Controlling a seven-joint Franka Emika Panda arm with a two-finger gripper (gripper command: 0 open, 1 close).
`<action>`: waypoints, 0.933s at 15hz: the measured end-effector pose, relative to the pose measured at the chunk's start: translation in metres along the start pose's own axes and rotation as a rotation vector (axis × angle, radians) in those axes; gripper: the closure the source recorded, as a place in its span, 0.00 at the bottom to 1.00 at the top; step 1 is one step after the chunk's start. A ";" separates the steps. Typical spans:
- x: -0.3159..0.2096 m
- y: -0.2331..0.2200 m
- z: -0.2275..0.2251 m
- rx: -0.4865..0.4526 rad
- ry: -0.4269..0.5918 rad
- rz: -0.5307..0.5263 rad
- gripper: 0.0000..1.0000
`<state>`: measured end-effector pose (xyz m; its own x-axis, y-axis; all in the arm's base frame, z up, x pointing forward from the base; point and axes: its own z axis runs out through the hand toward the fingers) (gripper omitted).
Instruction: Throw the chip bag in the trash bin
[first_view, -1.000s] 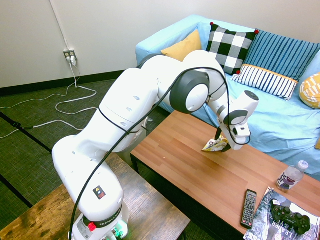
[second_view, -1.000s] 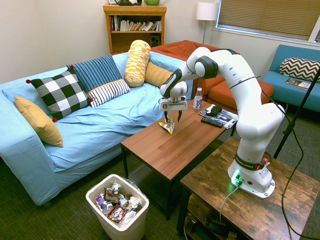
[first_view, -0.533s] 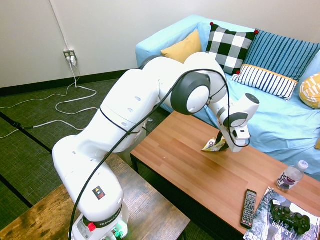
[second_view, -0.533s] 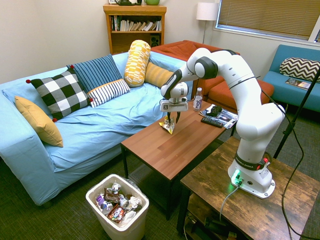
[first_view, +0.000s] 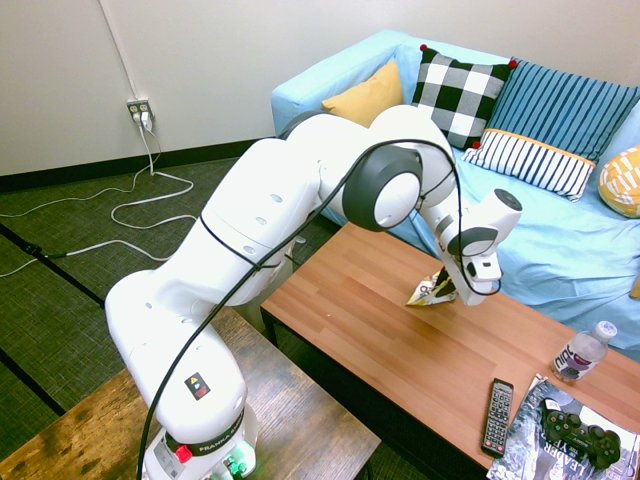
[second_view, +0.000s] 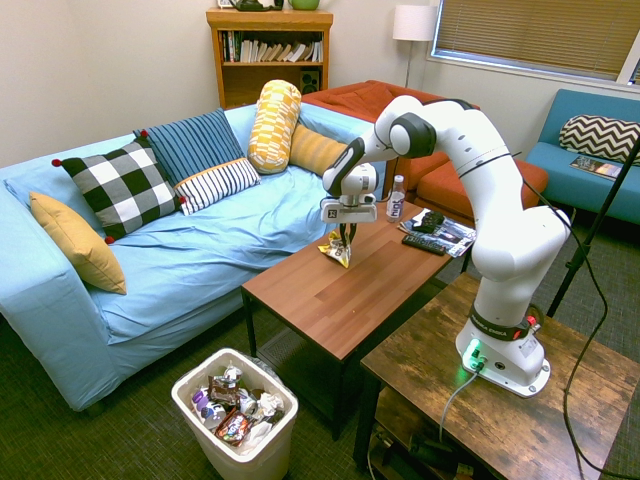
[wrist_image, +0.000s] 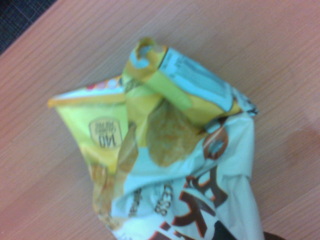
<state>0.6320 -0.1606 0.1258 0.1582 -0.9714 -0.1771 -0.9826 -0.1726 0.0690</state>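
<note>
Pincer (second_view: 344, 240) narrowed since prev, pinching chip bag (first_view: 430, 291) | bag under pincer, on table (first_view: 400, 350)

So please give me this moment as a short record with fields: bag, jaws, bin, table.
chip bag: crumpled, yellow and white, on the coffee table, sofa-side edge
gripper: pointing down, jaws closed on the bag's top
trash bin: white, on the floor beyond the table's end, holds wrappers
also on table: remote, water bottle

Bright even room light, wrist view soft
</note>
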 end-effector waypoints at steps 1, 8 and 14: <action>-0.003 -0.002 -0.005 0.013 -0.007 -0.014 1.00; -0.187 -0.002 -0.122 0.158 0.023 -0.265 1.00; -0.427 0.024 -0.107 0.137 0.138 -0.418 1.00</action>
<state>0.5514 0.2329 0.3086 0.5458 -0.8374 -0.0294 -0.8343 -0.5398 -0.1125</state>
